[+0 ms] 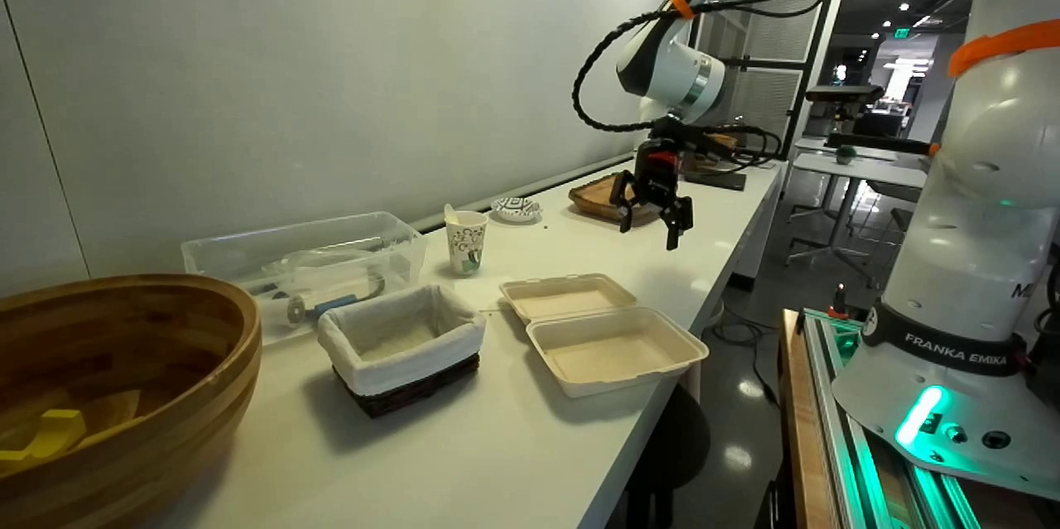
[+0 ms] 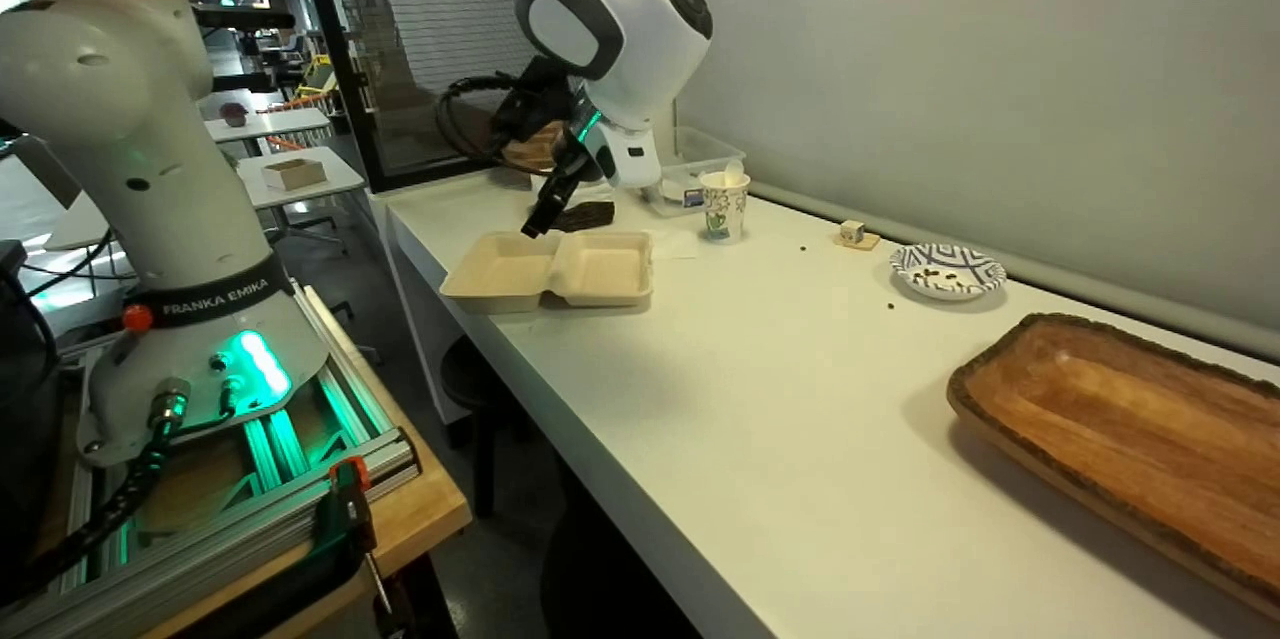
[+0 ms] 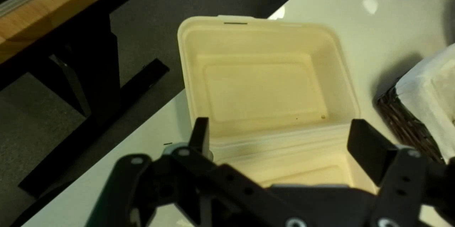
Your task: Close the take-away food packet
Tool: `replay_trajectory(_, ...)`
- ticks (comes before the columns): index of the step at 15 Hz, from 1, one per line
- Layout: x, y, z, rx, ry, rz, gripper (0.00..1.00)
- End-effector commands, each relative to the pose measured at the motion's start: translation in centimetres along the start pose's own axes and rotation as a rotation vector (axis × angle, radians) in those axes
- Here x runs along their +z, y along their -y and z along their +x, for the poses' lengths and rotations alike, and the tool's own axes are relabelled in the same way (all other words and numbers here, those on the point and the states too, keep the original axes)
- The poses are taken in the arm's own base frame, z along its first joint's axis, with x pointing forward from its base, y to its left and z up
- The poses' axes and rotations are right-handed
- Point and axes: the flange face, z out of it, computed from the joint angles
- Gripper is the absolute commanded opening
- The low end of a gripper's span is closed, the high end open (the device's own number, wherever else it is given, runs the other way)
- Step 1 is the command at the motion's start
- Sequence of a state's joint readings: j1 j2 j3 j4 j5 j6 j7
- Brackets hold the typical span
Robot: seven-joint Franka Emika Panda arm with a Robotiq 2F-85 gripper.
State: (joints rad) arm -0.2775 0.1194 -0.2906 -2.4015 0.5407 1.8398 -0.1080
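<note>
The take-away food packet is a beige clamshell box standing open on the white table, seen in both exterior views (image 1: 617,347) (image 2: 603,269). Its two halves lie hinged side by side, both facing up and hollow. One half reaches out over the table's front edge. In the wrist view the packet (image 3: 263,88) fills the middle, with its other half partly hidden behind the gripper. My gripper (image 3: 279,125) is open and empty, its fingers spread across the hinge area. In both exterior views the gripper (image 1: 650,221) (image 2: 537,222) hangs above the packet, apart from it.
A white-lined tub with a dark base (image 1: 406,351) stands beside the packet. Behind are a clear plastic tray (image 1: 306,239) and a paper cup (image 1: 466,243). A patterned bowl (image 2: 947,269), a wooden tray (image 2: 1120,409) and a large wooden bowl (image 1: 190,347) are also on the table.
</note>
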Motion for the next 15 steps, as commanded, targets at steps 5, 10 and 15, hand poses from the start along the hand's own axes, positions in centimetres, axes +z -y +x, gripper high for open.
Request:
replay_trajectory(5, -1.3, -3.5, 7.2, -0.078, 0.217, -0.023, 1.0)
replay_trajectory(10, 1.9, -3.3, 12.5, -0.09, 0.271, -0.006, 1.0)
replay_trajectory(15, 2.2, -2.9, 13.1, -0.079, 0.26, -0.008, 1.0)
